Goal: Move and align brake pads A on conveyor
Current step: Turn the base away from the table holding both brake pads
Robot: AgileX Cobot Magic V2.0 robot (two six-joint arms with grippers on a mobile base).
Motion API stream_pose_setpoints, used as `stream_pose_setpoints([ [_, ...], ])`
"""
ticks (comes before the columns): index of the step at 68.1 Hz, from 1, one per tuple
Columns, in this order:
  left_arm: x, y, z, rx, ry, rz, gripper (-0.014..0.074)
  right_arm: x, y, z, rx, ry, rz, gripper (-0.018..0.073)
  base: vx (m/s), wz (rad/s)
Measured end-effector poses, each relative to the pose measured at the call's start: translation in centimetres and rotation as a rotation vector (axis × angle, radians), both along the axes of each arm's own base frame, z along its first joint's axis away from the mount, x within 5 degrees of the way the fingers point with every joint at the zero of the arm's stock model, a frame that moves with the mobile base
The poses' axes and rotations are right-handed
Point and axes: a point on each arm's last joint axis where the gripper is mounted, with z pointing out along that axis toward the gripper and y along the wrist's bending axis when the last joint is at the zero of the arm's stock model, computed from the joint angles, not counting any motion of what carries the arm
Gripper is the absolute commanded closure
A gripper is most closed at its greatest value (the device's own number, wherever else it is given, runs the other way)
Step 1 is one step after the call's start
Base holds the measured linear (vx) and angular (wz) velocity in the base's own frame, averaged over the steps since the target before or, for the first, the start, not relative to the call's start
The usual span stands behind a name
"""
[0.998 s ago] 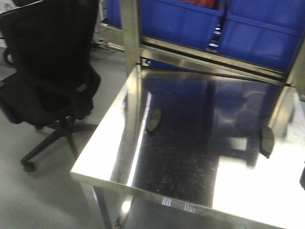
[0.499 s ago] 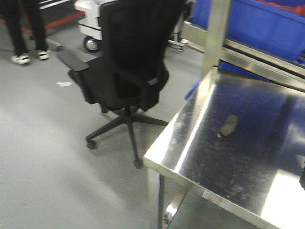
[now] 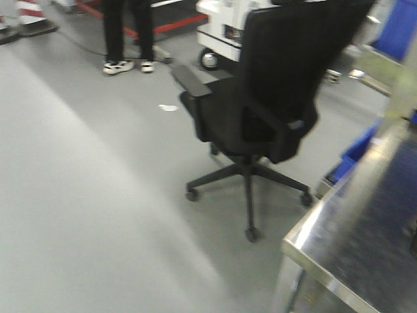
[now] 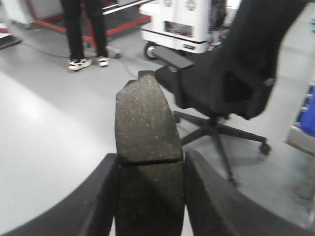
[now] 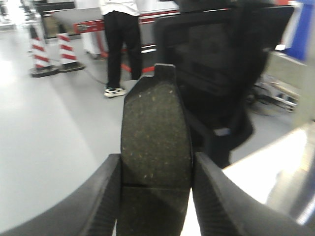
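Observation:
A dark speckled brake pad A (image 4: 147,128) with a thin groove across its middle stands up between the black fingers of my left gripper (image 4: 150,169), which is shut on it. My right gripper (image 5: 156,172) is shut on a second brake pad A (image 5: 155,132) of the same look. Both pads hang in the air above the grey floor. In the front view neither gripper shows, and no pad lies on the visible corner of the steel table (image 3: 365,228). The conveyor is out of view.
A black office chair (image 3: 273,98) on castors stands on the grey floor beside the steel table's corner. A person's legs (image 3: 127,32) stand at the back left by a white machine (image 3: 225,26). Striped cones (image 5: 49,49) sit far left. A blue bin (image 3: 355,160) sits low by the table.
The front view has swung left: the steel table with its two pads and the blue bins has slid out to the right, and the chair has moved toward the middle, with more of the floor and standing person in view.

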Motion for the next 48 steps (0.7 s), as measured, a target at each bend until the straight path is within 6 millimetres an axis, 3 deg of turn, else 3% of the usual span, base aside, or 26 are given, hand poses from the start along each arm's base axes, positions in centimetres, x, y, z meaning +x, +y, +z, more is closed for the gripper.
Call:
stream_pose_setpoints([
  [48,0.0,0.0,0.0,0.0,0.0,0.0,0.0524,0.0,0.0,0.0,0.0,0.0,0.0,0.0536,0.14,0.56],
])
